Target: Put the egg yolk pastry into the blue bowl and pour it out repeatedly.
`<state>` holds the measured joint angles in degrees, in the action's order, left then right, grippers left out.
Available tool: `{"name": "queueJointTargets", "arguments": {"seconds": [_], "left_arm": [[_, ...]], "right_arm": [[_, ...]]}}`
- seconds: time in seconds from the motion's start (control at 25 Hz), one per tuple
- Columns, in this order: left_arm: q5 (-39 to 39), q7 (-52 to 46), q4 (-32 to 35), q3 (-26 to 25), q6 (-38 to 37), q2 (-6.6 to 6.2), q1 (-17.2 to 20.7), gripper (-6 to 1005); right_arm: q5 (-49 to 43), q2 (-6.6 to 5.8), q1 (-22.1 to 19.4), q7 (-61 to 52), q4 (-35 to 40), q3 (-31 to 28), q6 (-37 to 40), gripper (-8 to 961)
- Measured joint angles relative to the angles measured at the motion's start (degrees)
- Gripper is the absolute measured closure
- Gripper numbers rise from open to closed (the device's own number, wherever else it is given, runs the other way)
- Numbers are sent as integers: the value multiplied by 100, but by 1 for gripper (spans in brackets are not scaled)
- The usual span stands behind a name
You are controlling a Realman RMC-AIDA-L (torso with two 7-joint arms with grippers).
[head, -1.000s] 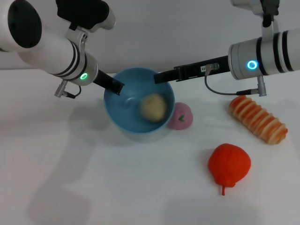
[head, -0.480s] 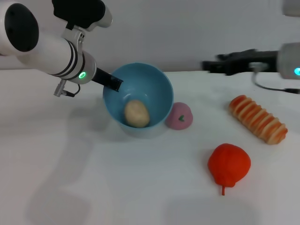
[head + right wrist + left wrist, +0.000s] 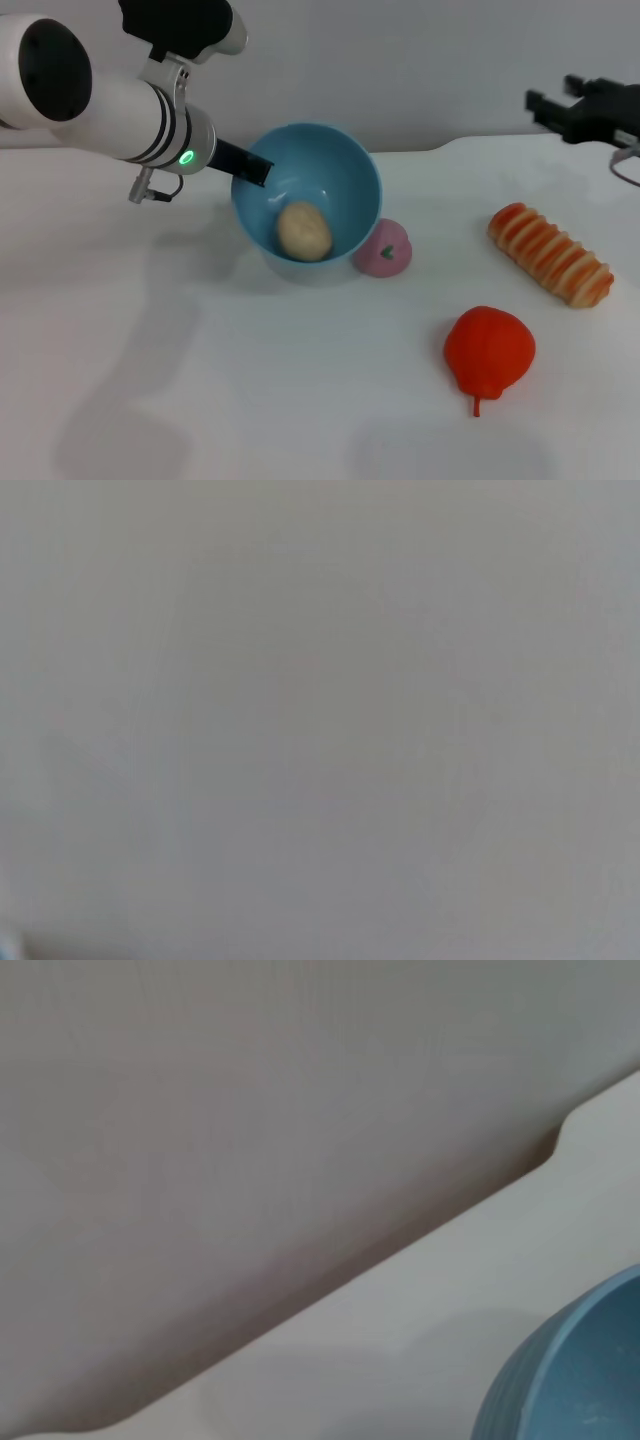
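- The egg yolk pastry (image 3: 303, 231) lies inside the blue bowl (image 3: 345, 178), low against its near wall.
- The bowl is tipped toward the camera; a second ago it sat flatter.
- The left gripper (image 3: 252, 171) is clamped on the bowl's left rim.
- The right gripper (image 3: 547, 108) has drawn back from the rim to the far right, well apart; its fingers are part open.
- A pink ball (image 3: 384, 249) sits just beside the bowl.
- Placing looks done, so lifting the bowl seems to be starting.

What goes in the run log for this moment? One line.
left gripper: grips blue bowl rim, bowl tilted | egg yolk pastry: inside bowl | right gripper: far right
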<state>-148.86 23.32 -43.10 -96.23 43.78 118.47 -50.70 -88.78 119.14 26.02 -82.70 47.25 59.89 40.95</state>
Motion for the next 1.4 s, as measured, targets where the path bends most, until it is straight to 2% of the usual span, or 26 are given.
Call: {"name": "queueJointTargets", "arguments": {"seconds": [0.2,0.36,0.68,0.84,1.08,1.24,1.4], "left_arm": [[7,-3,43,121,-345,0,-8,1001],[14,-3,62,264,-542,0,-78,1001],[-59,30,-357,784,-1245,-12,-264,1001],[-291,53,-483,1111,-1779,-10,-444,1001],[-562,57,-728,1720,-2710,1,-452,1000],[-804,65,-858,1872,-3285,11,-409,1000],[-874,99,-873,1936,-3665,12,-390,1001]], "right_arm": [[2823,-7,-304,3080,-794,25,0,424],[3872,-3,-318,4550,-1542,50,2,424],[4014,-24,-266,4628,-2262,37,57,424],[4019,-27,-262,4651,-2599,-23,595,425],[4027,-22,-331,4730,-2889,-44,1008,425],[4091,-17,-362,4910,-3120,-76,1302,425],[4596,-9,-438,5254,-3426,-109,1399,425]]}}
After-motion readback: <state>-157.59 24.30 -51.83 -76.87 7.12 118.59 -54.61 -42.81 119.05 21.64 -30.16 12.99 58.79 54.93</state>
